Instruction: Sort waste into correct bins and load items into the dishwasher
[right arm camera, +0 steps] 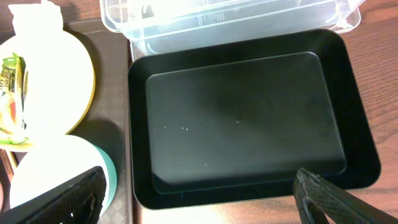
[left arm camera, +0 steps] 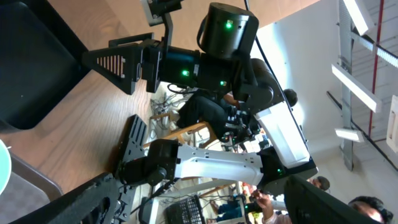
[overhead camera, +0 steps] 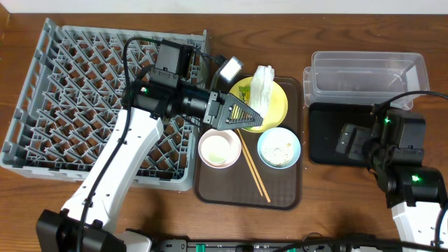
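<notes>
The grey dish rack [overhead camera: 91,105] fills the left. The yellow plate [overhead camera: 278,105] on the brown tray holds the crumpled white napkin [overhead camera: 263,82] and the green-and-orange wrapper [overhead camera: 244,94]. In front stand the white bowl [overhead camera: 220,148] and the light blue bowl [overhead camera: 278,148] with rice; the chopsticks [overhead camera: 253,168] lie between them. My left gripper [overhead camera: 245,116] is open and empty, held over the plate's left edge. My right gripper [right arm camera: 199,199] is open and empty above the black tray [right arm camera: 242,112], with the clear box [right arm camera: 230,18] beyond it.
The brown serving tray [overhead camera: 280,199] lies between the rack and the bins. The clear box [overhead camera: 367,73] and black tray [overhead camera: 325,140] sit at the right. A few white specks [right arm camera: 183,128] lie in the black tray. The left wrist view looks sideways at my right arm [left arm camera: 224,37].
</notes>
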Available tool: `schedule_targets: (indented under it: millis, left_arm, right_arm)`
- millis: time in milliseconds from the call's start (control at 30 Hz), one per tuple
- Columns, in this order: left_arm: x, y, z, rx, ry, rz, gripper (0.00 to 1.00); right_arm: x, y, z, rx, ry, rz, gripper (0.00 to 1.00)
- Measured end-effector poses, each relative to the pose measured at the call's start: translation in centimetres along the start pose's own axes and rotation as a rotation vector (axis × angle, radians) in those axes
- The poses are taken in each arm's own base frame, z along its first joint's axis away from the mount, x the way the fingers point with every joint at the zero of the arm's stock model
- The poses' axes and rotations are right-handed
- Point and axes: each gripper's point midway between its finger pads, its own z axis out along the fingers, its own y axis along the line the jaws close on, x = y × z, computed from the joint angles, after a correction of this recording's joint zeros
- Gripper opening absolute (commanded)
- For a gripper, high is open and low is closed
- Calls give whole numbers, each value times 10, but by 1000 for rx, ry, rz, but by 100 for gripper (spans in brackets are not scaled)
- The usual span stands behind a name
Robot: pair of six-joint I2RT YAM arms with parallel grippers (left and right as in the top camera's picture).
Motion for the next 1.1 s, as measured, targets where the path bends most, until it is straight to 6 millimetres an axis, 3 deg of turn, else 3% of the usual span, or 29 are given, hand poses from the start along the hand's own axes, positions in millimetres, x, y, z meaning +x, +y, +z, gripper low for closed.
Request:
schedule_targets:
  millis: [233, 833, 1100]
  left_arm:
    - [0, -1, 0, 5, 1, -13, 85]
    - [0, -1, 0, 5, 1, -100, 8]
    - [0, -1, 0, 6, 1, -103, 8]
  right_arm:
    - [0, 0, 0, 0, 0, 0, 94]
    - [0, 0, 0, -1, 1, 0, 94]
    - [1, 0, 0, -3, 2, 0, 94]
